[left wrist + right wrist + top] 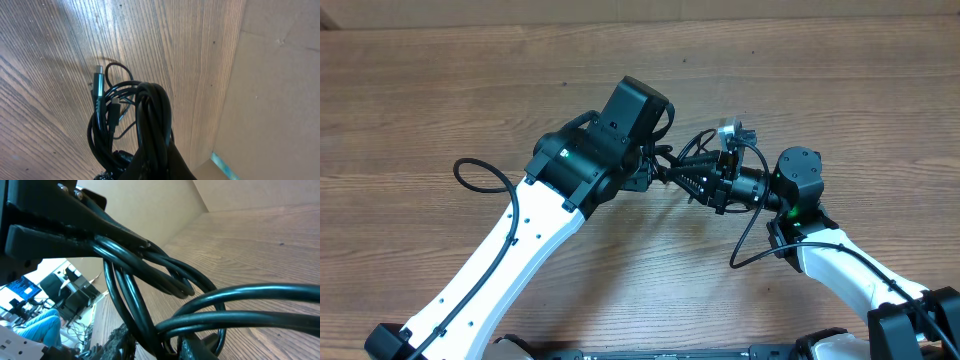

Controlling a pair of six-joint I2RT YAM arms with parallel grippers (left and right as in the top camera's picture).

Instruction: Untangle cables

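Observation:
The cables (682, 158) are a knot of thin black cords hanging above the wooden table between my two grippers. My left gripper (655, 168) comes from the left and is shut on several strands. In the left wrist view the cables (150, 112) loop up out of the left gripper (157, 165), and a grey-tipped plug (98, 80) hangs at their far end. My right gripper (694, 180) meets the bundle from the right. In the right wrist view several strands of the cables (150, 315) pass between the fingers of the right gripper (160, 342), which are still part open.
A thick black arm wire (480, 176) loops out beside my left arm, and another (750, 245) hangs by my right arm. A cardboard wall (272, 90) borders the wooden table (440, 90) on its far side.

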